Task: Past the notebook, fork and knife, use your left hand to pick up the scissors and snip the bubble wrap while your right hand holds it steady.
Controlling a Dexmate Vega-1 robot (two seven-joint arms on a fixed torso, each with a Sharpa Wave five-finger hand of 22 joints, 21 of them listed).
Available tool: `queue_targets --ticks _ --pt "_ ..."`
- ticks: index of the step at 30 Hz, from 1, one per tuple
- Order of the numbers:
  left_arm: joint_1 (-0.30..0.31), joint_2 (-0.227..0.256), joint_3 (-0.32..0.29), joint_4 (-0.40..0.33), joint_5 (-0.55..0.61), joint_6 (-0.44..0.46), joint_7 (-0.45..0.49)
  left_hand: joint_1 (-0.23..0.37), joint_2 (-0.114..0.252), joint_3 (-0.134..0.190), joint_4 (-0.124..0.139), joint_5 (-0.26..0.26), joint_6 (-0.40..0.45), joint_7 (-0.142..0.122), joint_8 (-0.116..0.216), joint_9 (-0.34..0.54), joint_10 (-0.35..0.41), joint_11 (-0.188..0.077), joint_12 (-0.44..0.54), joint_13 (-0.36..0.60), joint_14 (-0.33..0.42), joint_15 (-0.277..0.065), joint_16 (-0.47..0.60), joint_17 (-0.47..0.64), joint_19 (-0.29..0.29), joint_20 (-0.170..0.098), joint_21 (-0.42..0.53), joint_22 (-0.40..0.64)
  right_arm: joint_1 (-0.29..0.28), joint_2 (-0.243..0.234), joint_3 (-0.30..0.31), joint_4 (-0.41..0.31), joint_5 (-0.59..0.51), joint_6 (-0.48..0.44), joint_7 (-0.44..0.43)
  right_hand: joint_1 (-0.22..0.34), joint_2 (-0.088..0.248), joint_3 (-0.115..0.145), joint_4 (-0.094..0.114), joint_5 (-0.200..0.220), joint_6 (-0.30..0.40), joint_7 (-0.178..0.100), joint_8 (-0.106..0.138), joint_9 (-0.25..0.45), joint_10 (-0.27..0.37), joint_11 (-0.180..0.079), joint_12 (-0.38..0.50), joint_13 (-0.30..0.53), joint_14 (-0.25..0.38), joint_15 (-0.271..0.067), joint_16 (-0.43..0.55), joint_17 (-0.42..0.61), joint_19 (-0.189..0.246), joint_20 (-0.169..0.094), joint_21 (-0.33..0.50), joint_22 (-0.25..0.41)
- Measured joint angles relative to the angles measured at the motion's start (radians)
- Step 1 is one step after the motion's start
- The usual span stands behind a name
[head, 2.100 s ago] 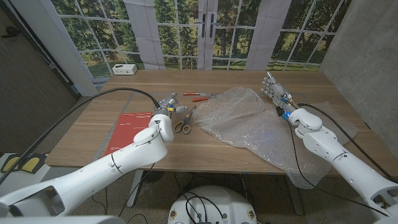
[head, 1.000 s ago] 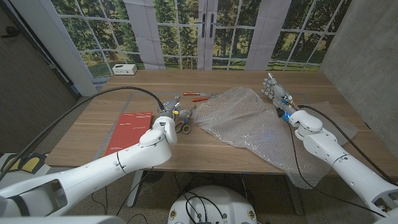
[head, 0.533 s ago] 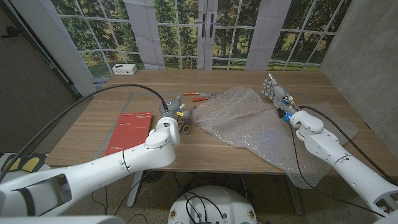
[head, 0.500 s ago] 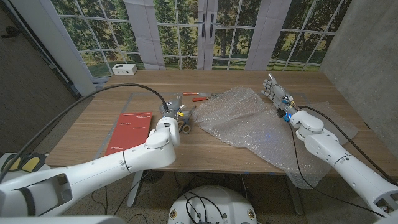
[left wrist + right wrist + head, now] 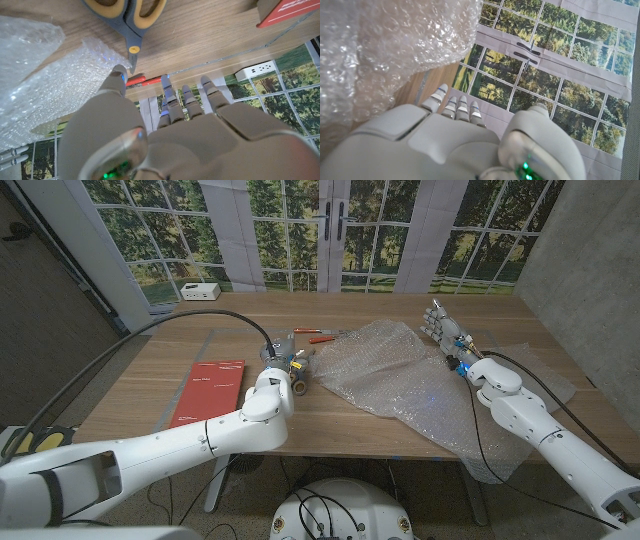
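scissors (image 5: 126,15): stiff, light, grab the yellow loops | bubble wrap (image 5: 400,375): floppy, slippery | left hand (image 5: 165,125) fingers spread, empty | right hand (image 5: 445,330) fingers straight together, holding nothing

Both arms are clad in smooth, glossy white shells with rounded segments divided by thin dark seams. A thick black cable is seen arching over the counter (image 5: 150,395) edge toward the left hand (image 5: 281,356), and a thinner black cable is looped along the right forearm near the counter's right edge. The left hand is built of grey-beige plastic, with silvery segmented fingers (image 5: 170,100) and a small blue light on one fingertip; a green light glows at its wrist. The right hand (image 5: 441,326) is made of pale grey-white plastic with banded fingers (image 5: 451,107), blue and yellow fittings are seen at its wrist, and a green light is lit there too.
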Motion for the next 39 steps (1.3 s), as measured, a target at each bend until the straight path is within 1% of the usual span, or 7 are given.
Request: queue_targets --ticks 3,7,11,13,20,23,39 --pt "-0.005 0.001 0.004 -0.001 0.001 0.002 -0.007 0.0 0.0 0.0 0.0 0.0 0.0 0.0 0.0 0.0 0.003 -0.003 0.0 0.005 0.0 0.0 0.0 0.0 -0.005 0.005 0.0 0.0 -0.001 -0.001 0.001 -0.001 0.003 -0.004 0.0 0.0 0.0 0.0 0.0 0.0 0.0 0.0 0.0 0.0 0.0 0.0 0.0 0.0 0.0 0.0 0.0 0.0 0.0 0.0 0.0 0.0" --pt "-0.01 0.002 0.008 -0.003 0.001 0.004 -0.015 0.0 0.0 0.0 0.0 0.0 0.0 0.0 0.0 0.0 0.02 -0.009 0.0 0.005 0.0 0.0 0.0 0.002 -0.005 0.005 0.0 0.0 -0.001 -0.001 0.002 -0.003 0.005 -0.006 0.001 0.0 0.0 0.0 0.0 0.0 0.0 0.0 0.0 0.0 0.0 0.0 0.0 0.0 0.0 0.0 0.0 0.0 0.0 0.0 0.0 0.0" --pt "-0.015 0.004 0.012 -0.004 0.001 0.005 -0.024 0.0 0.0 0.0 0.0 0.0 0.0 0.0 0.0 0.0 0.024 -0.005 0.0 0.009 0.004 -0.004 0.0 0.002 -0.005 0.005 0.0 0.0 -0.001 -0.001 0.003 -0.004 0.008 -0.009 0.001 0.0 0.0 0.0 0.0 0.0 0.0 0.0 0.0 0.0 0.0 0.0 0.0 0.0 0.0 0.0 0.0 0.0 0.0 0.0 0.0 0.0" --pt "-0.017 0.004 0.013 -0.004 -0.001 0.005 -0.028 0.004 0.004 0.0 0.0 0.0 0.0 0.0 0.0 0.0 0.031 -0.009 0.0 0.009 0.004 -0.004 0.0 0.002 -0.005 0.005 0.0 0.0 -0.001 -0.001 0.004 -0.005 0.009 -0.01 0.001 0.0 0.0 0.0 0.0 0.0 0.0 0.0 0.0 0.0 0.0 0.0 0.0 0.0 0.0 0.0 0.0 0.0 0.0 0.0 0.0 0.0" --pt "-0.019 0.004 0.012 0.001 -0.017 0.005 -0.037 0.005 0.005 0.0 0.0 0.0 0.002 0.002 0.0 0.0 0.031 -0.009 0.0 0.013 0.004 -0.004 0.0 0.002 -0.006 0.005 0.0 0.0 -0.001 -0.001 0.005 -0.005 0.011 -0.013 0.0 0.0 0.0 0.0 0.0 0.0 0.0 0.0 0.0 0.0 0.0 0.0 0.0 0.0 0.0 0.0 0.0 0.0 0.0 0.0 0.0 0.0" --pt "-0.018 0.001 0.006 0.005 -0.025 0.002 -0.038 0.005 0.005 0.0 0.0 0.0 0.004 0.004 0.0 0.0 0.031 -0.009 0.0 0.014 0.004 -0.004 0.0 0.002 -0.011 0.0 0.0 0.0 -0.001 -0.001 0.005 -0.005 0.011 -0.014 0.0 0.0 0.0 0.0 0.0 -0.003 0.0 0.0 0.0 0.0 0.0 0.0 0.0 0.0 0.0 0.0 0.0 0.0 0.0 0.0 0.0 0.0" --pt "-0.02 -0.019 0.003 0.038 -0.047 -0.023 -0.037 0.013 0.013 0.0 0.0 0.0 0.004 0.004 0.0 0.0 0.031 -0.009 0.0 0.023 0.004 -0.004 0.006 0.0 -0.011 0.0 0.0 0.0 0.006 -0.002 0.005 0.006 0.014 -0.016 0.007 0.0 0.0 0.0 0.0 -0.008 0.0 0.0 0.0 0.0 0.0 0.0 0.0 0.0 0.0 0.0 0.0 0.0 0.0 0.0 0.0 0.0"
